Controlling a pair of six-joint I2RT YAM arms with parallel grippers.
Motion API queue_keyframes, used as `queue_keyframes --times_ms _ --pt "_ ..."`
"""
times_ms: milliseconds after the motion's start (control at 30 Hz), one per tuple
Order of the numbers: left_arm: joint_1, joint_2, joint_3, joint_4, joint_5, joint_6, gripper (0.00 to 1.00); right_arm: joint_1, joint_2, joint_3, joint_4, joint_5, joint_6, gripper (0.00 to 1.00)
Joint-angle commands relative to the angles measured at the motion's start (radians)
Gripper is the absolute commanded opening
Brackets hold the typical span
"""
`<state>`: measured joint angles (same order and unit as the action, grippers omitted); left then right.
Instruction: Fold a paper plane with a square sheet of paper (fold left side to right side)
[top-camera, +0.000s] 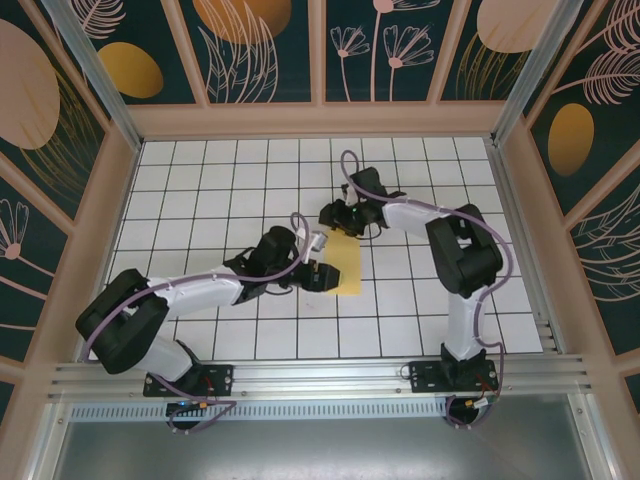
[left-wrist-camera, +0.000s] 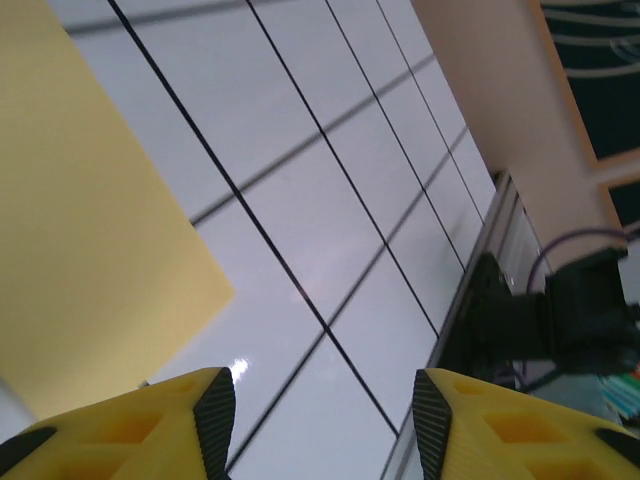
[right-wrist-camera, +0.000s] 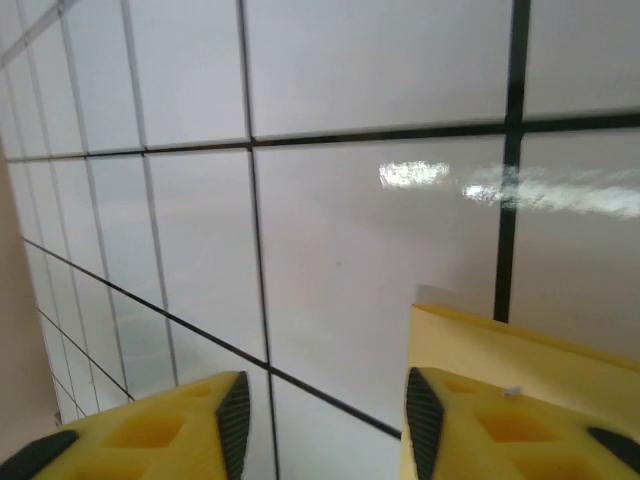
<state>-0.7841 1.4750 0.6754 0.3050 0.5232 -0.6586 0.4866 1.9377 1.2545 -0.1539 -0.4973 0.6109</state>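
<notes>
At the near edge: the bases of the left arm (top-camera: 190, 297) and right arm (top-camera: 460, 258) sit side by side on a metal rail (top-camera: 320, 378) along the front of the tabletop (top-camera: 200, 190).
Left arm: reaches in low from the near left toward the middle of the white grid.
Left tool (top-camera: 320, 274): released. Its yellow fingers (left-wrist-camera: 150, 425) stand apart with bare tile between them and grip nothing. From above it sits at the paper's near left edge; whether it touches the paper cannot be told.
Paper (top-camera: 347, 262): a narrow yellow rectangle lying mid-tabletop between the two tools, its long side running near to far. In the left wrist view it lies flat beyond the fingers and off to one side, with one corner close to a grid line.
Right arm: rises from the near right, bends, and comes back in toward the centre.
Right tool (top-camera: 342, 218): released. Its fingers (right-wrist-camera: 170, 425) are apart over bare tile with nothing between them, at the paper's far end. In its wrist view a paper corner shows just behind one finger; contact cannot be told.
Far side: the grid tiles run on to a pale wooden wall (top-camera: 320, 120) with dark floral panels above it.
</notes>
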Motion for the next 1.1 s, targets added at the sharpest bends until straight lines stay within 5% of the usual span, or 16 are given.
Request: queue_keyframes --times_ms 0,167,433,1067 --pt "0.046 -0.014 -0.003 -0.035 -0.109 -0.047 0.54 -0.043 -0.163 -0.059 -0.064 0.063 -0.043 0.53" --pt "0.077 0.013 0.001 -0.01 -0.197 -0.094 0.56 -0.097 -0.353 -0.304 -0.052 0.059 -0.025 0.58" --pt "0.078 0.216 0.093 0.11 -0.056 -0.152 0.46 -0.111 -0.527 -0.615 0.057 0.02 0.067 0.58" --pt "0.08 0.364 0.157 0.007 -0.14 -0.121 0.4 -0.083 -0.505 -0.621 0.039 -0.003 0.053 0.58"
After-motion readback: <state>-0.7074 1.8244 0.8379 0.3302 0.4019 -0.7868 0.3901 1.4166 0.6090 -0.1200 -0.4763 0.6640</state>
